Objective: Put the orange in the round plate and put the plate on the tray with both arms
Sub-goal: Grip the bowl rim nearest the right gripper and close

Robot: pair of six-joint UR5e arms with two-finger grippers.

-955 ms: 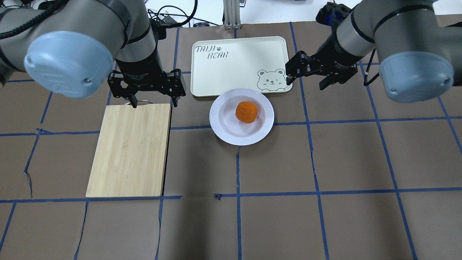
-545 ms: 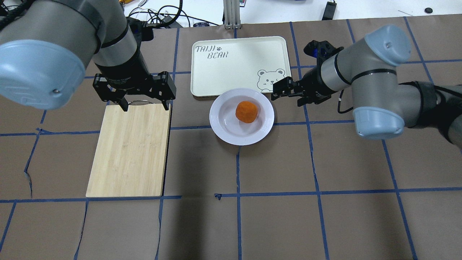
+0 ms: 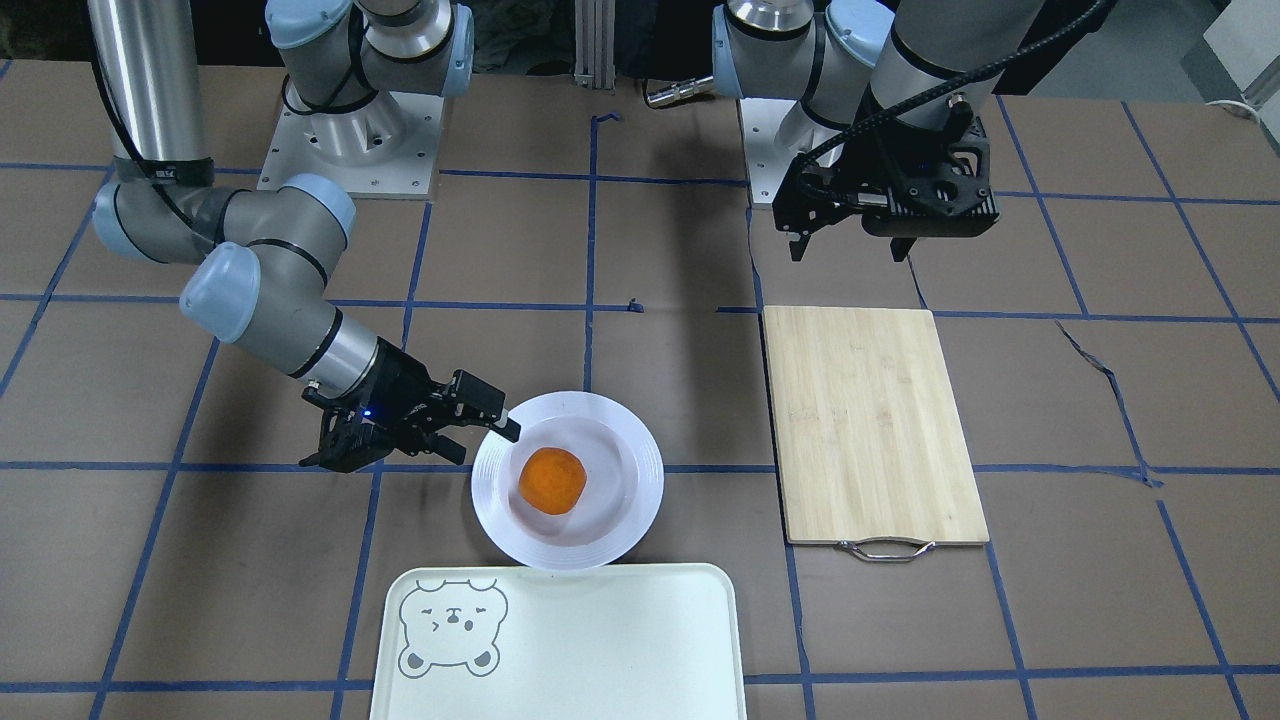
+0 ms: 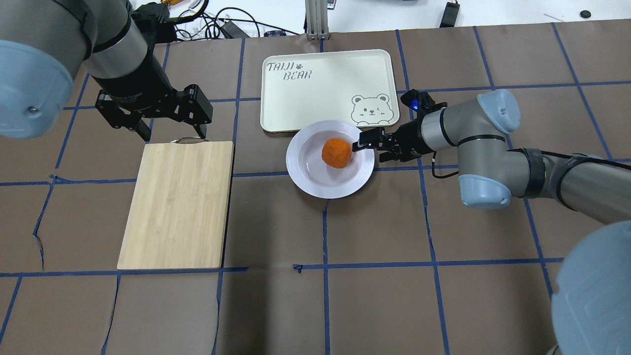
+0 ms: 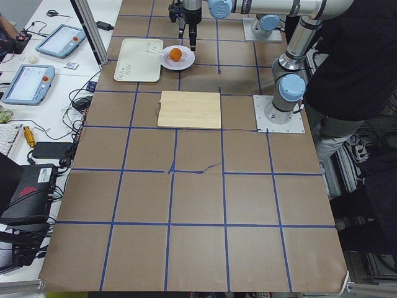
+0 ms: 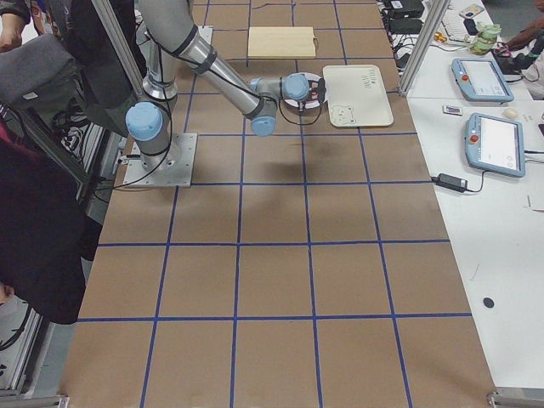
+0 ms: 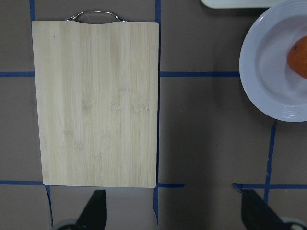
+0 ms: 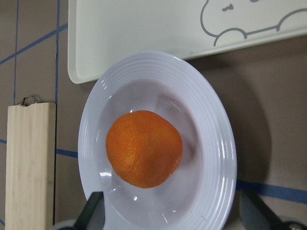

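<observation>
The orange lies in the sunken centre of the round plate. The plate stands on the brown table, just in front of the tray, beside the tray's bear corner. My right gripper is open at the plate's right rim, with one finger over the rim close to the orange. My left gripper hangs open and empty above the bamboo board, about halfway along its length.
A bamboo cutting board with a metal handle lies left of the plate. Cables and tablets sit on the white bench beyond the tray. A person in dark clothes stands behind the robot's bases.
The right arm swung down and in from beside the tray's corner to the plate's right rim. The left gripper drifted left and back. Orange and plate have not moved.
</observation>
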